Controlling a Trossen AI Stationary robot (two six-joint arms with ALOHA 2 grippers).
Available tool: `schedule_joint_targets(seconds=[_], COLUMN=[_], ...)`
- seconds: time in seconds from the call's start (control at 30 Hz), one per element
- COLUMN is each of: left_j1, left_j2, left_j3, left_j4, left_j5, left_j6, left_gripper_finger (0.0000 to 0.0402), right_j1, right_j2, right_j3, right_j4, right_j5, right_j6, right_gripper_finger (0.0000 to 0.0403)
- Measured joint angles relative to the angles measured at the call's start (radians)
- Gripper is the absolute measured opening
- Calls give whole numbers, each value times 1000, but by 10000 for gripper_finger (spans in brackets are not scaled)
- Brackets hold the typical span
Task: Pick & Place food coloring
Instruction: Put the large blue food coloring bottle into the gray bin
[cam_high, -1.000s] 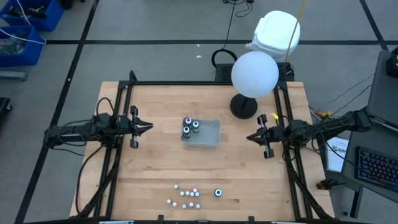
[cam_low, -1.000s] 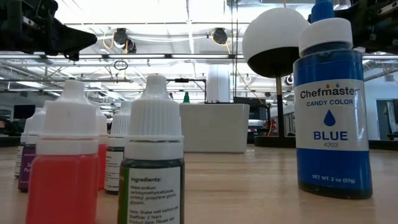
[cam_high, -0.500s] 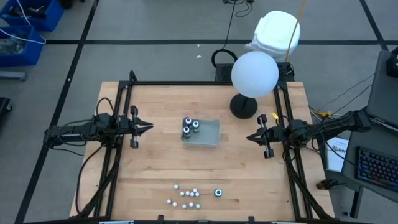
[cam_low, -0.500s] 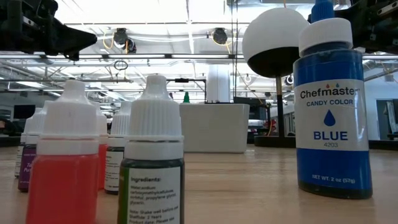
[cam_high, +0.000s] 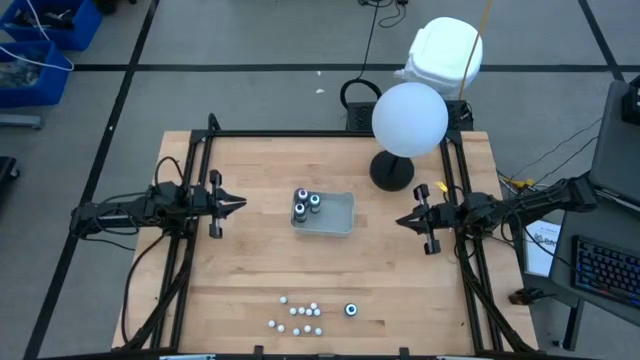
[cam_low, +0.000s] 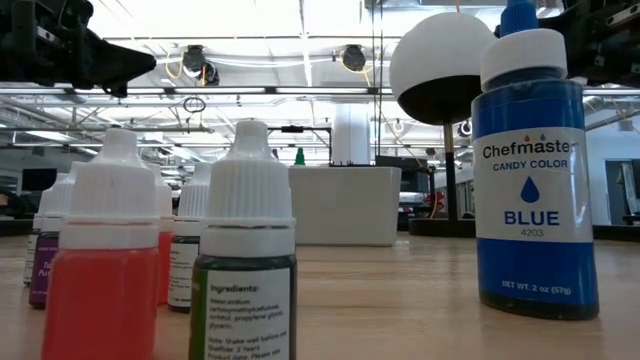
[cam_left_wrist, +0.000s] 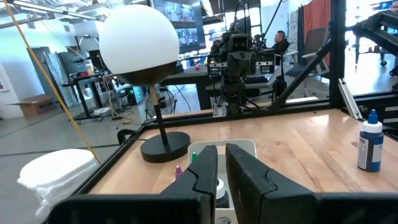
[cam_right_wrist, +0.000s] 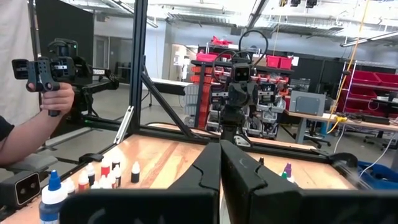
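Both arms wait at the table's sides; most of the food coloring is unsorted.

Nearest the front edge, the small dropper bottles (cam_high: 300, 317) cluster loosely, with one blue candy-color bottle (cam_high: 351, 310) just beside them, probably staged for picking; farther in, the grey tray (cam_high: 340, 215) holds three dark bottles (cam_high: 306, 206) at its left end, seemingly the drop-off; the left gripper (cam_high: 238, 205), jaws a slit apart and empty, and the right gripper (cam_high: 402, 221), pinched closed on nothing, hover well apart either side of it; beyond stands a globe lamp (cam_high: 409, 119).
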Motion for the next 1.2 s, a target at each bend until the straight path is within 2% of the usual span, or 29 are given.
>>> schedule_joint_targets(seconds=[0.23, 0.5, 0.63, 0.77, 0.87, 1.1, 1.2], left_j1=[0, 0, 0, 0, 0, 0, 0], left_j2=[0, 0, 0, 0, 0, 0, 0], left_j3=[0, 0, 0, 0, 0, 0, 0], left_j4=[0, 0, 0, 1, 3, 33, 39], left_j5=[0, 0, 0, 0, 0, 8, 8], left_j6=[0, 0, 14, 22, 20, 12, -10], left_gripper_finger=[42, 42, 42, 42, 42, 42, 42], right_j1=[0, 0, 2, 54, 125, 327, 390], right_j2=[31, 106, 179, 294, 405, 706, 798], right_j3=[0, 0, 1, 7, 65, 299, 392], right_j4=[11, 105, 183, 301, 315, 207, 139], right_j5=[0, -2, -46, -51, -45, 131, 172], right_j6=[-17, -22, -8, -24, -34, -106, -107], right_gripper_finger=[0, 0, 0, 0, 0, 0, 0])
